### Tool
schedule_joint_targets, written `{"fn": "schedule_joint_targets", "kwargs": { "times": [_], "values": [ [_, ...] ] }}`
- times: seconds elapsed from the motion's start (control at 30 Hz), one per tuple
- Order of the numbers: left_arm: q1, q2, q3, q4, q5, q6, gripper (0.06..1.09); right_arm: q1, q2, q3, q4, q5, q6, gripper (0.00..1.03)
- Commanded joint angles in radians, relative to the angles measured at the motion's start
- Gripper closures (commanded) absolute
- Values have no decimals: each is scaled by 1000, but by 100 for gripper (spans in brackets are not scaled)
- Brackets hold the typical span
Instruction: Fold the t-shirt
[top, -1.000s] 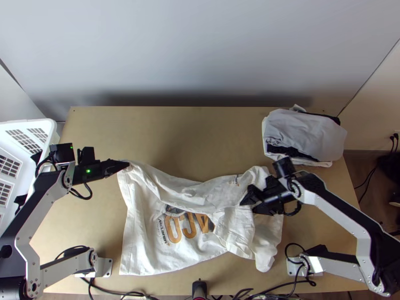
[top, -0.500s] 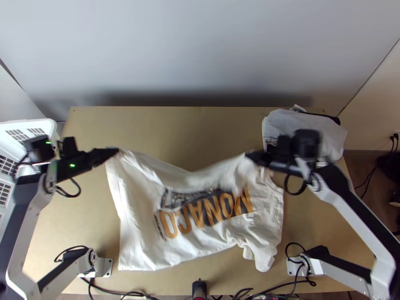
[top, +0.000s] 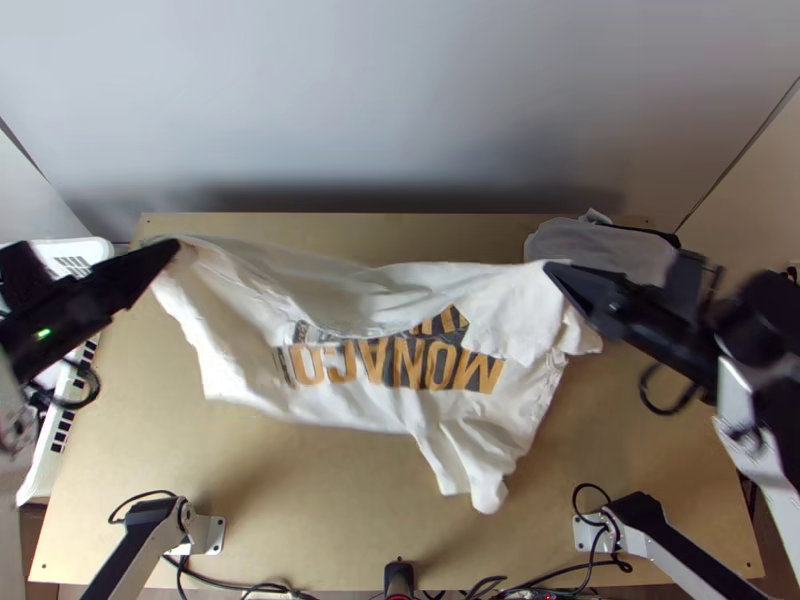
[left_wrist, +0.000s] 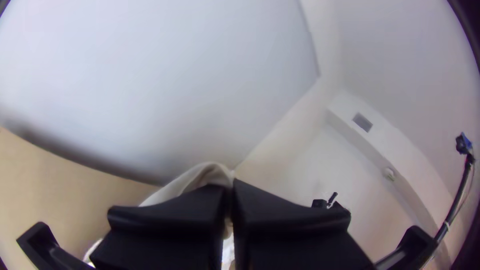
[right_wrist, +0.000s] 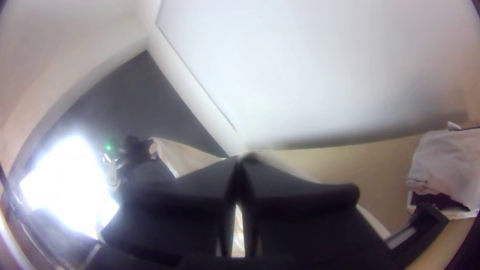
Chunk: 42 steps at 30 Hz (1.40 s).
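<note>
T-shirt (top: 350, 402) has been lifted and drawn wider above the counter (top: 320, 520), left pincer (top: 177, 244) clamped on its ten o'clock corner, right pincer (top: 549, 267) on two; laying flat probably follows.

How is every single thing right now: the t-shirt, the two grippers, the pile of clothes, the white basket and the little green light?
T-shirt: creased, not folded up, stretched between both grippers.
Left gripper: jaws shut on one corner of the t-shirt.
Right gripper: jaws shut on another corner.
Clothes pile: stacked on the table.
White basket: partly hidden behind the left arm.
Green light: lit.
</note>
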Motion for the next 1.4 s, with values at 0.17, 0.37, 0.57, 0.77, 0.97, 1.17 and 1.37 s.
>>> {"fn": "schedule_joint_targets", "kwargs": {
  "times": [0.17,0.37,0.57,0.77,0.97,1.17,1.37],
  "values": [
    [-7,-277,104,360,171,-334,105,167,-178,304,-234,-238,19,100],
    [-109,-316,148,247,214,-368,105,312,-168,427,-326,-270,70,100],
    [-113,-331,107,176,262,-369,105,379,-136,366,-343,-293,203,100],
    [-135,-236,15,147,260,-371,105,404,-113,215,-248,-290,194,100],
    [-132,-138,-257,329,233,-365,105,192,-58,-65,-108,-318,120,100],
    [-175,-7,-77,454,177,-388,105,121,62,168,51,-315,94,100],
    [-173,114,225,514,99,-424,105,51,243,583,85,-255,182,100]
  ]
}}
